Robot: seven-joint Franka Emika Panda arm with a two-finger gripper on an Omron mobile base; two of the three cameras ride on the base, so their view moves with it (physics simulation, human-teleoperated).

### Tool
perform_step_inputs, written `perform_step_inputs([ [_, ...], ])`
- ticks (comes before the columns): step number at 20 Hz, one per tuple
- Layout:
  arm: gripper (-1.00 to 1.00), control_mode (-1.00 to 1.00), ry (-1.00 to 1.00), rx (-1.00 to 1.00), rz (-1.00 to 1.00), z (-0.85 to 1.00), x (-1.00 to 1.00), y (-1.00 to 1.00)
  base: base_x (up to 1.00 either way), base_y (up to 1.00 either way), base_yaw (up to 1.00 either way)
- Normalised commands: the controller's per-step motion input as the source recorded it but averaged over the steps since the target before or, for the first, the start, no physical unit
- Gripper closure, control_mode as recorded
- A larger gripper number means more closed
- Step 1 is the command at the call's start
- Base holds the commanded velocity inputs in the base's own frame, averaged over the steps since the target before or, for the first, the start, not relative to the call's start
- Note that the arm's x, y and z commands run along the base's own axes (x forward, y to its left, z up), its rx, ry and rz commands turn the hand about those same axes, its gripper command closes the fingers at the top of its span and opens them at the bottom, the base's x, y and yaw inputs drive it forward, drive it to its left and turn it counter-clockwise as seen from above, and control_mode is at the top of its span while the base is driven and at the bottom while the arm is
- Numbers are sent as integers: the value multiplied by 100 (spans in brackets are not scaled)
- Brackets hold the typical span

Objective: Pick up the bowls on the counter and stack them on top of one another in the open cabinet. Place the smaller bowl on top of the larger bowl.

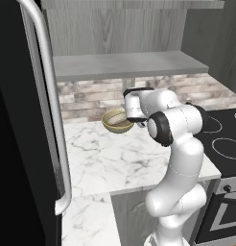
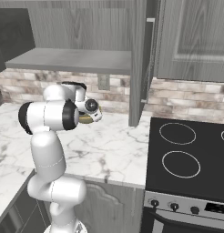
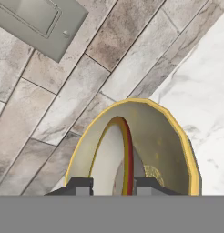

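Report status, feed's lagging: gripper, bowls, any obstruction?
Gripper astride rim of smaller bowl, grip unclear. It sits inside larger bowl, at back of counter. No obstruction seen.

A tall black fridge (image 1: 19, 144) with a long silver handle (image 1: 53, 110) stands at the left of the left base view. A brick-tile backsplash (image 2: 186, 98) in grey and brown runs along the wall. At the right, a black stovetop (image 2: 191, 159) shows 2 full white burner rings, with a row of dark knobs (image 2: 174, 205) on the front panel below. A grey wall plate (image 3: 38, 20) sits on the tiles in the hand view.
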Motion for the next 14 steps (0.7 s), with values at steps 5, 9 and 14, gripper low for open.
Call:
perform_step_inputs([
  [5, -100, -100, -1, 1, -3, 16, 5, 0, 0, 0, 0],
  [9, -100, -100, -4, 0, -9, 53, 22, 4, 0, 0, 0],
  [14, -100, -100, -1, 0, -13, 74, 25, 3, 0, 0, 0],
])
